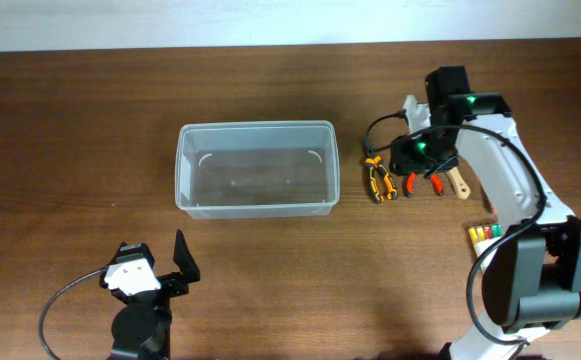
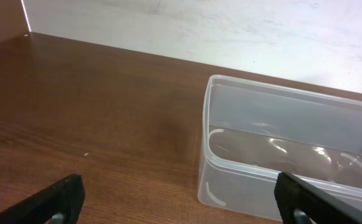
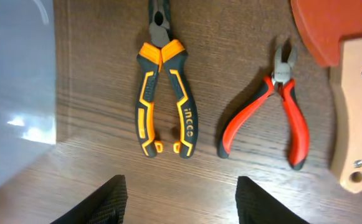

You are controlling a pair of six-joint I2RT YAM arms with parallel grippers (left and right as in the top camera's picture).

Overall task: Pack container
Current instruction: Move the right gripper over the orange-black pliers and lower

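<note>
Right wrist, right fingers (image 3: 103, 202) part open, empty, over orange-handled pliers (image 3: 148, 93).

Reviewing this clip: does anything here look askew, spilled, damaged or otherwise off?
Nothing stands out. The container sits upright and empty on the table. The orange-handled pliers, red-handled cutters and wooden-handled tool lie flat side by side next to it, with no spill or damage visible.

Orange pliers (image 3: 162, 56) beside red cutters (image 3: 281, 79)
</note>
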